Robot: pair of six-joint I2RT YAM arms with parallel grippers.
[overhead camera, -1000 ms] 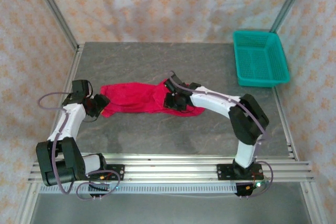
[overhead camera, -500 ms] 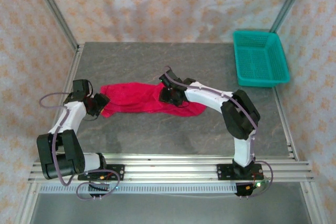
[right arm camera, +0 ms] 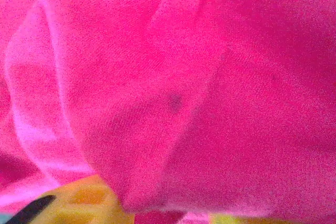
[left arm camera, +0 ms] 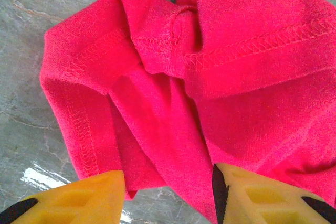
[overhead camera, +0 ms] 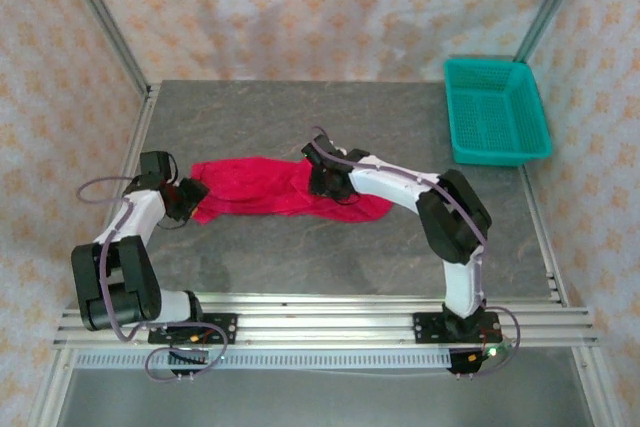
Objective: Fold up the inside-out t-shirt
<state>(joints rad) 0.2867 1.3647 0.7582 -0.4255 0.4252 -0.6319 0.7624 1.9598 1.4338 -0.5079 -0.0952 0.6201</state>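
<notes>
On table, t-shirt, left end effector released at hem, right end effector unclear

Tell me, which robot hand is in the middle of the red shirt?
The right gripper. It is down on the middle of the t-shirt, while the left gripper is at the shirt's left end.

At the frame's bottom edge, the right gripper's yellow fingertips are largely covered by the blurred bright red fabric t-shirt.
</notes>
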